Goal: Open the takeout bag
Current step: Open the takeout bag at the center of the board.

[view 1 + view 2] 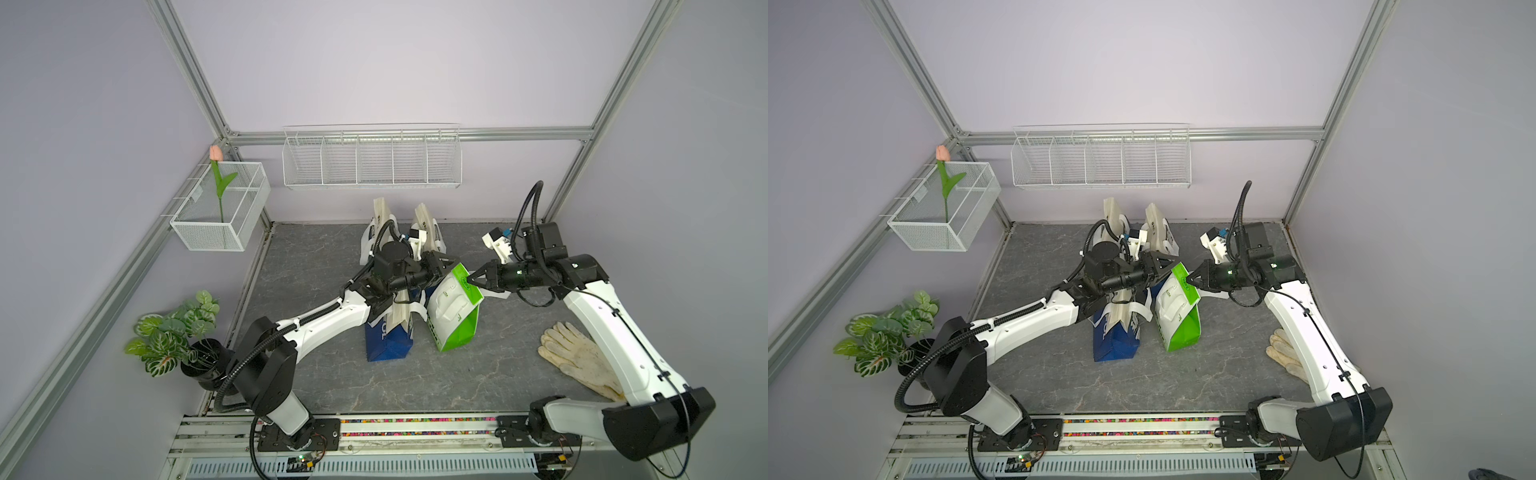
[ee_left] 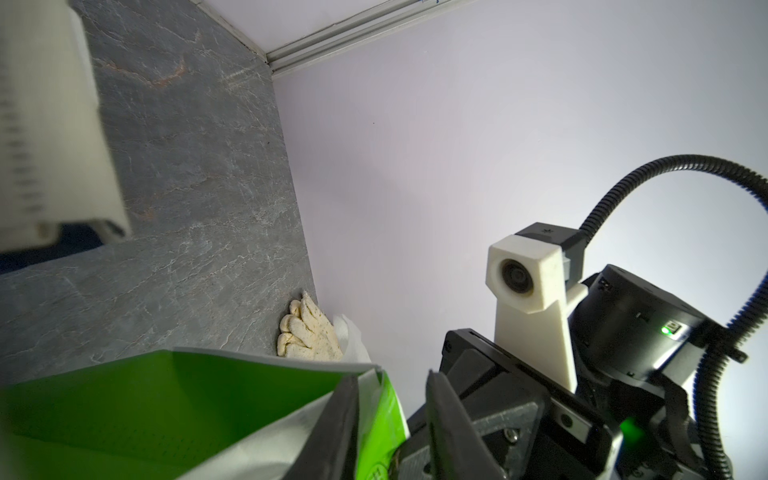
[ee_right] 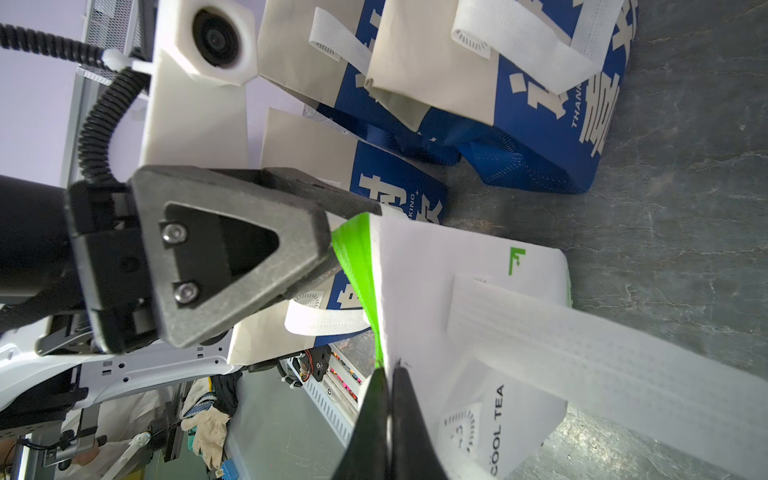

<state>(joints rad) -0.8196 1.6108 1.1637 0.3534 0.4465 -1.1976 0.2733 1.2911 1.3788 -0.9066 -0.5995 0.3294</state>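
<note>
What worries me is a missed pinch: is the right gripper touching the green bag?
Touching. The right wrist view shows the right gripper shut on the green bag, rim pinched between the jaws.

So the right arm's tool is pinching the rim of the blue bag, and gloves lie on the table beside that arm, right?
Not quite: it is the green bag, not a blue one. The right wrist view shows the right tool pinching its rim. The gloves do lie on the table beside that arm.
</note>
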